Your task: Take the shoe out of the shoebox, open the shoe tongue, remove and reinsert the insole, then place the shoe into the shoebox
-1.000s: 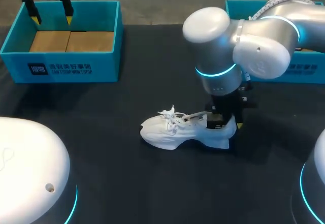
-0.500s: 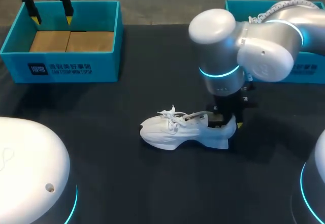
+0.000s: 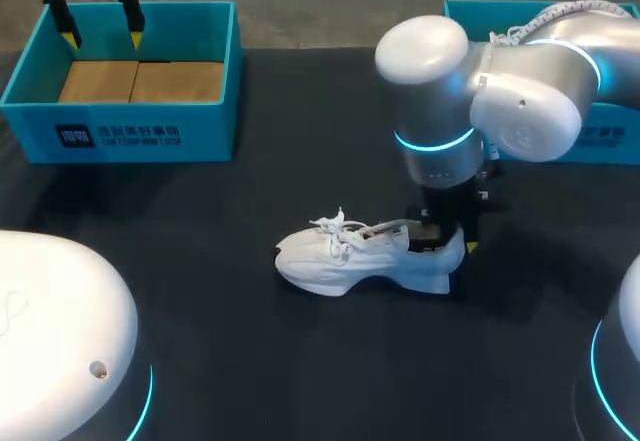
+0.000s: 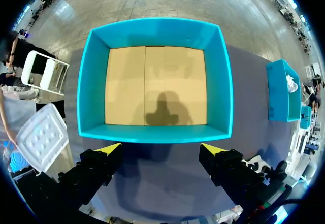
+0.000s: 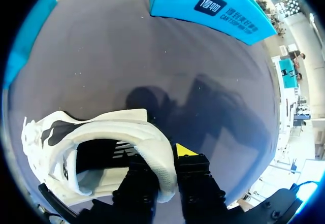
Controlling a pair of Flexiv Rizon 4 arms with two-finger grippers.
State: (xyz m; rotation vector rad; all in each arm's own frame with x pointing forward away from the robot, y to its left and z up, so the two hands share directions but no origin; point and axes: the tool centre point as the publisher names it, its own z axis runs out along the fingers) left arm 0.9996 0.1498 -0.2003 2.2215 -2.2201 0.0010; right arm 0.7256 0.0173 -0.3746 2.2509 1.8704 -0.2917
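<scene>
A white shoe (image 3: pixel 340 261) lies on its sole mid-table, toe to the left, laces loose. My right gripper (image 3: pixel 450 241) holds its heel. In the right wrist view the heel collar of the shoe (image 5: pixel 117 127) is pinched in the right gripper (image 5: pixel 162 160), one finger inside the shoe and the yellow-tipped finger outside. The dark insole shows inside. My left gripper (image 3: pixel 100 23) hangs open over the teal shoebox (image 3: pixel 30 71) at the far left. In the left wrist view the left gripper (image 4: pixel 161 150) holds nothing above that shoebox (image 4: pixel 91 82), whose brown bottom is bare.
A second teal box (image 3: pixel 600 136) stands at the back right, behind my right arm, and appears as the teal box (image 5: pixel 213 5) ahead of the right gripper. White arm bases (image 3: pixel 50 331) sit at the front corners. Dark tabletop lies bare around the shoe.
My right arm's upper joints have shifted slightly to the right. The shoe and the left arm have stayed where they were.
</scene>
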